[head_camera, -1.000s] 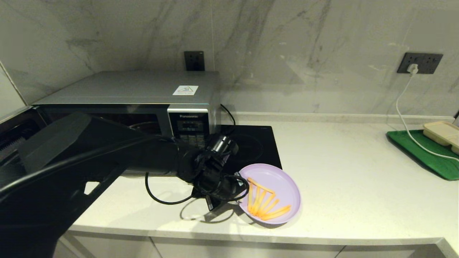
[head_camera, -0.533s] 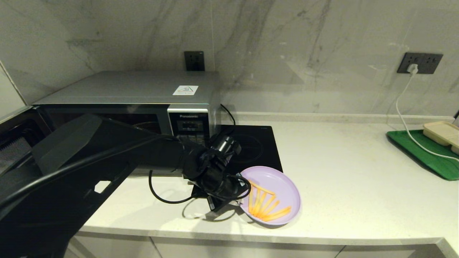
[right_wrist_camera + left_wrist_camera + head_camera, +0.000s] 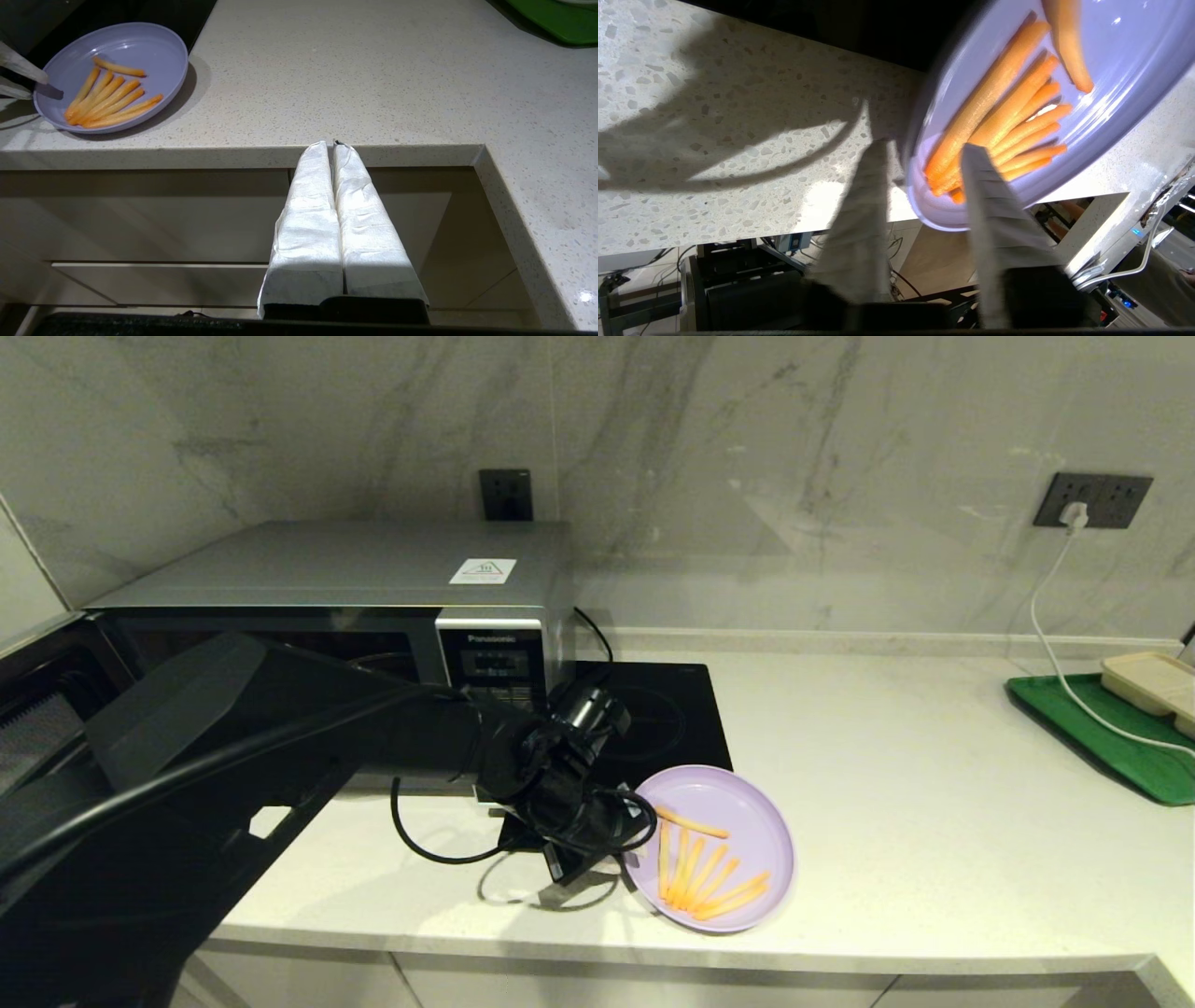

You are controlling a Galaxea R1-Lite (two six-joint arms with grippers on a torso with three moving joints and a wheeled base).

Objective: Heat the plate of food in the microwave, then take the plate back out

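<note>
The lilac plate of food point(image 3: 747, 803) lies flat on the white counter near its front edge, with several orange fries point(image 3: 705, 877) on it. My left gripper point(image 3: 627, 845) is at the plate's left rim and open. In the left wrist view the left gripper point(image 3: 924, 144) straddles the rim of the plate point(image 3: 1111, 70): one finger is over the fries point(image 3: 1008, 107), the other is outside the plate, and gaps show on both sides. The silver microwave point(image 3: 355, 565) stands behind my left arm with its door swung open to the left. My right gripper point(image 3: 332, 142) is shut and empty, above the counter's front edge.
A black induction cooktop point(image 3: 663, 719) lies just behind the plate. A green tray point(image 3: 1102, 737) with a beige box point(image 3: 1153, 681) sits far right, crossed by a white cable point(image 3: 1055, 644). A black cable loop point(image 3: 420, 845) lies left of my gripper.
My left gripper was shut on the plate's rim and has now opened. The plate has settled flat and sits slightly further right.
</note>
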